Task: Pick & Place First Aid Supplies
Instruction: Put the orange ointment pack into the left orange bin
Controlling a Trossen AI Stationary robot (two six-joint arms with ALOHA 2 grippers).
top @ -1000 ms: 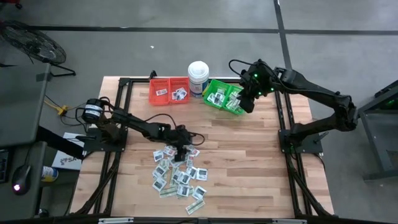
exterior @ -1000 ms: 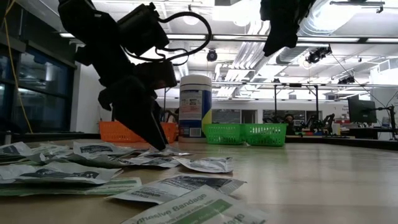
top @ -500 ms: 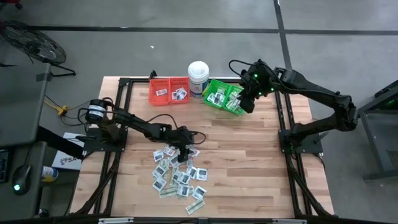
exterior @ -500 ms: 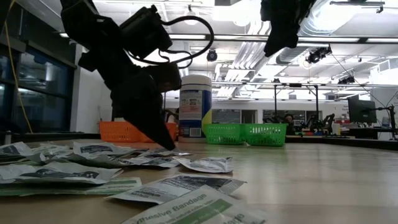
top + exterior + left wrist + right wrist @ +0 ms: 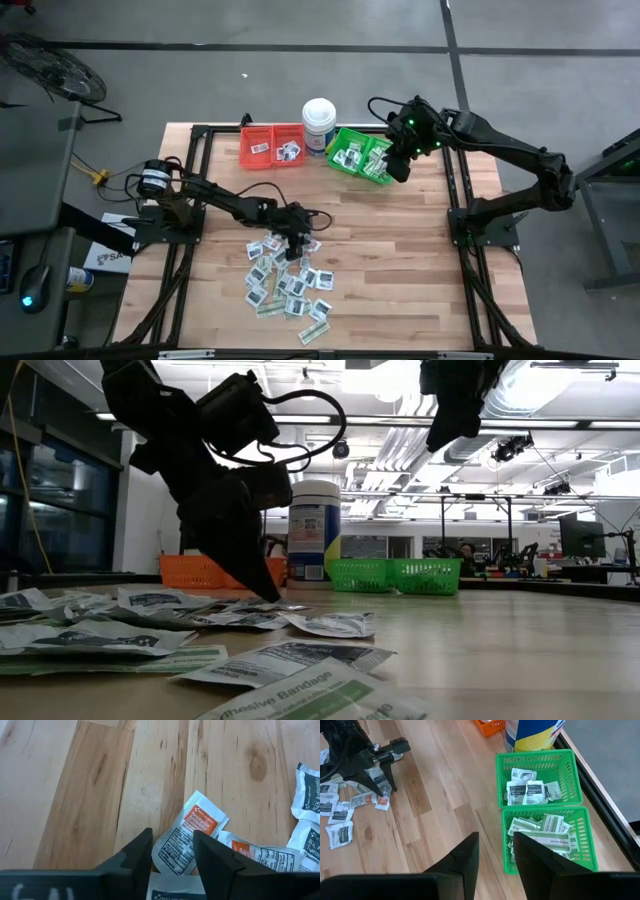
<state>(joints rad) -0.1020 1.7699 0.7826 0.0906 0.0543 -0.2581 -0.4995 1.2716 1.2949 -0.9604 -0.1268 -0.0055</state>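
Seen from above, the table [image 5: 400, 240] carries a scatter of first aid packets [image 5: 285, 280] in the lower centre of the frame, with two red bins [image 5: 272, 146], a white tub [image 5: 318, 122] and two green bins [image 5: 362, 155] lined up along the upper edge. The left gripper [image 5: 296, 238] sits at the upper edge of the scatter; the right gripper [image 5: 398, 168] hangs over the green bins at upper right.

The overhead view cannot show what lies between the left fingers. The left wrist view does: the two dark fingers stand apart, and in the gap between them lies a white packet with an orange label [image 5: 187, 832], flat on the wood, its printed end reaching down between the fingertips. Whether the fingers touch it cannot be told. More packets [image 5: 310, 795] lie at the right edge of that frame.

The low view shows the left gripper [image 5: 265, 585] with its tip down at the packets [image 5: 150, 615] lying flat across the left foreground, and the tub [image 5: 314, 530] behind.

The right wrist view looks into the green bins [image 5: 540, 767]: square white packets in one, long green-and-white strips [image 5: 545, 832] in the other. The right fingers [image 5: 465, 857] stand apart above the bins with nothing between them.
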